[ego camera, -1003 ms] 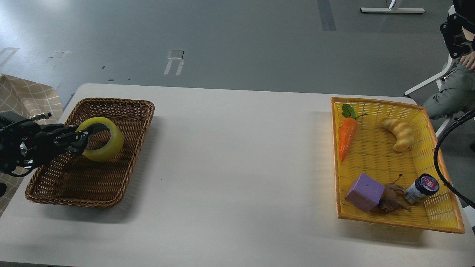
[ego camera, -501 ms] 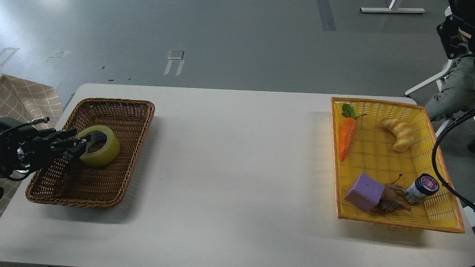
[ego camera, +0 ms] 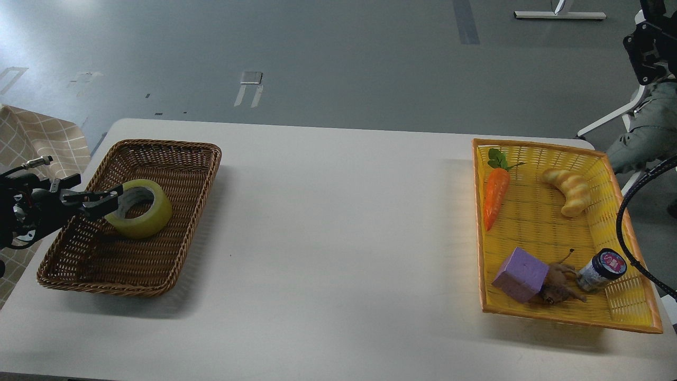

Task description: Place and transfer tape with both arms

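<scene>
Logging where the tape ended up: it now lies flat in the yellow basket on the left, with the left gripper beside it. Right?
Not quite. The head view shows the tape lying flat in the brown wicker basket on the left, not a yellow one; the yellow basket stands on the right. The rest holds: the left gripper is beside the tape, at its left edge.

1. No text, brand name or number can be read anywhere.
2. The small jar (ego camera: 602,270), at the near right corner of the yellow basket (ego camera: 634,317), has a dark lid bearing a pink and white label; its print is too small to make out.
</scene>
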Motion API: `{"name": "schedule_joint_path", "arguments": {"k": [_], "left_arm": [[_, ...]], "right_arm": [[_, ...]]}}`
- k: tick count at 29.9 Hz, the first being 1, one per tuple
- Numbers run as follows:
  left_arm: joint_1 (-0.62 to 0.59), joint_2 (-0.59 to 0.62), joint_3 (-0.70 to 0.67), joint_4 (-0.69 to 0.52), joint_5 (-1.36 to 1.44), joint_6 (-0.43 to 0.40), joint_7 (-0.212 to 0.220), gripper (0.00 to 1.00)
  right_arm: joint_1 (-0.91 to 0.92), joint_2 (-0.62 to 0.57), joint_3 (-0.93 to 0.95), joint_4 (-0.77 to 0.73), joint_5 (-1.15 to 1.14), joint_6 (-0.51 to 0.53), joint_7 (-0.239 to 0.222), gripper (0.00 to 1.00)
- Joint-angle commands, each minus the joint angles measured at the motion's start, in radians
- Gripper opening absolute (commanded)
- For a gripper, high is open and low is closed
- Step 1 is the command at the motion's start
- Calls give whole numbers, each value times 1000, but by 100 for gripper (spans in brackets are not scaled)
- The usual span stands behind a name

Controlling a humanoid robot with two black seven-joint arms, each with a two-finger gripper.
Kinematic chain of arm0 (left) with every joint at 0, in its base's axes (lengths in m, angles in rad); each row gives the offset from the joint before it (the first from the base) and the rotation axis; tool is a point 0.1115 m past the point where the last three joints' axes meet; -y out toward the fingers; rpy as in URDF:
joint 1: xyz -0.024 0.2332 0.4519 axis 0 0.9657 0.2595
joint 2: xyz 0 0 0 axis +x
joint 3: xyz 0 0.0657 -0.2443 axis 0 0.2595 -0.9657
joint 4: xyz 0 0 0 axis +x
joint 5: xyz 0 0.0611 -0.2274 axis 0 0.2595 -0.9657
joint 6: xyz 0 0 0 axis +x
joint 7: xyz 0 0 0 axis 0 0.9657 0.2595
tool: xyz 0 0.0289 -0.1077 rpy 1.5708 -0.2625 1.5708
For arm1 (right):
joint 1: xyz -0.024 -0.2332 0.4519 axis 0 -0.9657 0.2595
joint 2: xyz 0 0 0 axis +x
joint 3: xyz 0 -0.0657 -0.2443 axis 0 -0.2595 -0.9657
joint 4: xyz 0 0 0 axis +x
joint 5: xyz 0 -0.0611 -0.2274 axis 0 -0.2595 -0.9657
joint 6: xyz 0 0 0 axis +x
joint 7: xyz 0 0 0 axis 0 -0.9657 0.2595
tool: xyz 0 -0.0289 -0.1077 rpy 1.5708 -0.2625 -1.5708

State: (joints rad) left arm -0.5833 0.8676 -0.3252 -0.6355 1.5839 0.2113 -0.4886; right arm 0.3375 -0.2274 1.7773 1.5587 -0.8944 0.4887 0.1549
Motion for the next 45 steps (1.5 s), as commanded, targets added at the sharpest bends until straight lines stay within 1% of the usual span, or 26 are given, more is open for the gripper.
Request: {"name": "schedule_joint_path", "arguments": {"k": [1, 4, 6, 8, 10, 12, 13, 14, 16, 18, 19, 21, 24, 26, 27, 28, 29, 30, 32, 33, 35, 39, 42, 45], "left_arm": [[-44, 2, -8, -6, -114, 7, 0, 98], [-111, -4, -11, -26, -264, -4, 0, 98], [-133, -5, -12, -45, -333, -10, 0, 98], [-176, -5, -15, -96, -456, -49, 0, 98], [-229, -10, -18, -160, -669, -154, 0, 98], [-245, -15, -18, -191, -796, -191, 0, 98], [-260, -24, -18, -225, -914, -216, 0, 98], [-269, -25, -20, -242, -965, -223, 0, 98], [-308, -28, -28, -314, -1112, -254, 0, 98], [-319, -35, -46, -345, -1159, -283, 0, 98], [-320, -59, -79, -369, -1194, -318, 0, 98], [-316, -117, -145, -389, -1229, -358, 0, 98], [-313, -227, -227, -391, -1237, -377, 0, 98], [-314, -257, -239, -391, -1236, -394, 0, 98], [-320, -280, -248, -391, -1236, -444, 0, 98], [-322, -298, -267, -391, -1240, -522, 0, 98], [-320, -309, -284, -391, -1243, -568, 0, 98], [-320, -338, -334, -391, -1257, -645, 0, 98], [-314, -372, -389, -391, -1279, -700, 0, 98], [-308, -404, -432, -391, -1295, -700, 0, 98], [-290, -461, -472, -391, -1302, -700, 0, 98], [-202, -554, -531, -391, -1289, -700, 0, 98], [-120, -604, -572, -395, -1285, -700, 0, 98], [-80, -607, -580, -400, -1277, -700, 0, 98]], "right_arm": [[0, 2, 1, 0, 0, 0, 0, 100], [0, 2, -1, 0, 0, 0, 0, 100], [0, 2, -1, 0, 0, 0, 0, 100], [0, 2, -4, -3, 0, 0, -1, 100], [0, 7, -6, -14, 0, 0, -1, 100], [1, 13, -6, -17, 0, 0, -1, 100], [0, 22, -6, -19, 0, 0, -1, 100], [1, 25, -6, -20, 0, 0, -1, 100], [3, 46, -6, -35, 0, 0, -1, 100], [6, 62, -10, -48, -1, 0, -1, 100], [11, 72, -19, -66, -1, 0, -3, 100], [15, 85, -27, -91, -3, 0, -3, 100], [37, 111, -35, -132, -8, 0, -8, 100], [51, 114, -35, -150, -8, 0, -11, 100], [58, 114, -35, -163, -8, 0, -11, 100], [66, 115, -36, -166, -8, 0, -11, 100], [69, 115, -39, -166, -8, 0, -12, 100], [71, 119, -44, -166, -6, 0, -12, 100], [72, 123, -48, -166, -6, 0, -14, 100], [77, 129, -52, -166, -8, 0, -17, 100], [95, 146, -55, -167, -8, 0, -29, 100], [129, 189, -59, -173, -9, 0, -49, 100], [153, 207, -85, -186, -14, 0, -63, 100], [156, 209, -113, -184, -12, 0, -61, 100]]}}
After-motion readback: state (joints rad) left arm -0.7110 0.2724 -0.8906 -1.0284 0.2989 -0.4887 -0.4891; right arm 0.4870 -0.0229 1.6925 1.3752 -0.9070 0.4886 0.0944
